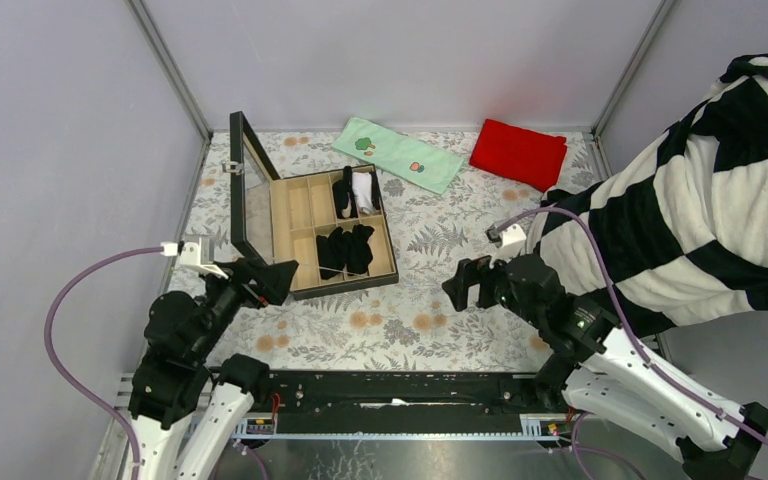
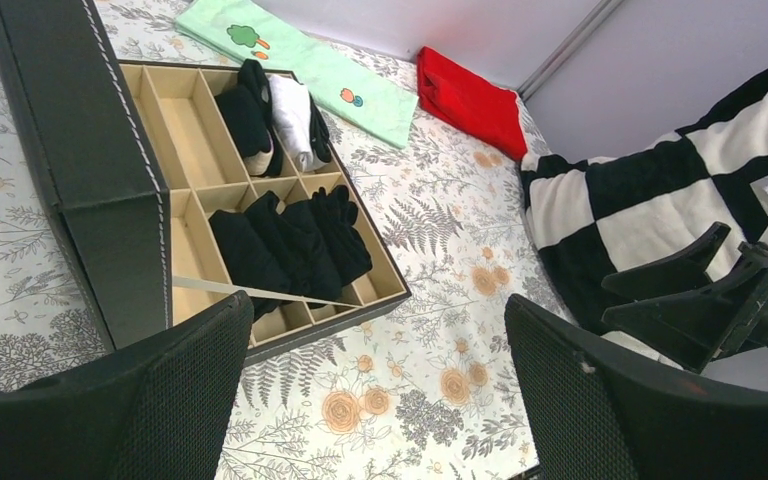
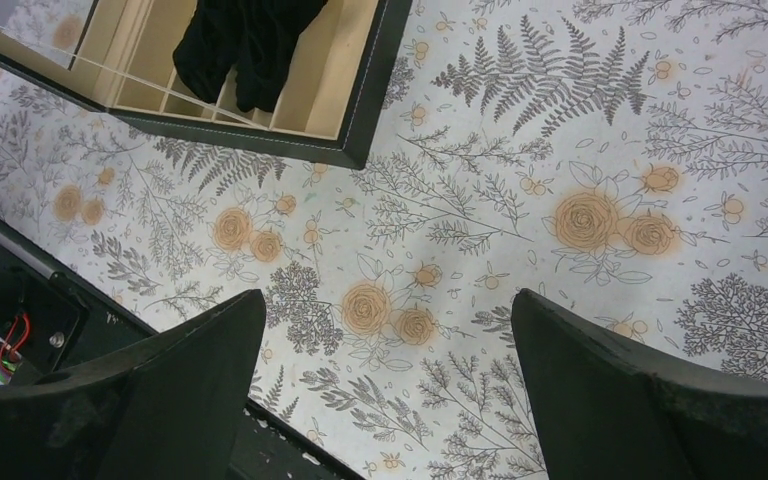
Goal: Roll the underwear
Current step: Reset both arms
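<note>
Several black underwear (image 1: 345, 248) lie rolled in the front compartments of an open divider box (image 1: 385, 240); they also show in the left wrist view (image 2: 290, 245) and the right wrist view (image 3: 245, 40). Another black piece (image 1: 342, 193) and a white one (image 1: 364, 190) sit in two neighbouring back compartments. My left gripper (image 1: 275, 278) is open and empty at the box's near left corner, above the cloth. My right gripper (image 1: 465, 283) is open and empty over the floral tablecloth, right of the box.
The box's lid (image 1: 245, 190) stands upright on its left side. A green towel (image 1: 397, 153) and a red cloth (image 1: 517, 153) lie at the back. A black-and-white striped blanket (image 1: 700, 200) covers the right side. Grey walls surround the table.
</note>
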Motion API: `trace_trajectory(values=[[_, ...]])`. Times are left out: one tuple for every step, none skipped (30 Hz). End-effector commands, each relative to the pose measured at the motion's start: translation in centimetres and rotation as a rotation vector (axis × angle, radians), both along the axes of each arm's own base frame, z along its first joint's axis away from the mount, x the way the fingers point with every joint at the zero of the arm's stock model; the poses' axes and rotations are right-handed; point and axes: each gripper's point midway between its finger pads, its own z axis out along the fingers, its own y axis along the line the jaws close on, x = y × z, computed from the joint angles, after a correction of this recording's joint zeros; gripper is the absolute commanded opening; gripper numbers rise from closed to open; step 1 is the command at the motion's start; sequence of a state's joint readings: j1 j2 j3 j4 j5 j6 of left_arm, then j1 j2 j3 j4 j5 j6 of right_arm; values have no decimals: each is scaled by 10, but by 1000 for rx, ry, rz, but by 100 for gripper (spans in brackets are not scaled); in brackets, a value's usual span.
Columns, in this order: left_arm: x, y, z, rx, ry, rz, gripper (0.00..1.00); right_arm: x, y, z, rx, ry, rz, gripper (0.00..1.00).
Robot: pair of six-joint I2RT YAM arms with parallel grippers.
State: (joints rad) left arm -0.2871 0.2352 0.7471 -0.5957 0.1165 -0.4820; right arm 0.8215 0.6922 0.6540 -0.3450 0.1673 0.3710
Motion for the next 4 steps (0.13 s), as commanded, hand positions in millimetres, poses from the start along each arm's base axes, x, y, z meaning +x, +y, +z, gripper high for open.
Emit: trace_trajectory(values=[[-2, -8, 3, -11, -26, -47, 99, 6, -7, 21, 40, -100, -23, 100], [-2, -9, 3, -12, -27, -52, 99, 4, -10, 20, 33, -101, -27, 100], [-2, -8, 4, -13, -31, -51, 99, 3, -13, 20, 26, -104, -28, 100], [-3, -8, 5, -15, -34, -49, 99, 2, -15, 20, 23, -107, -32, 100]])
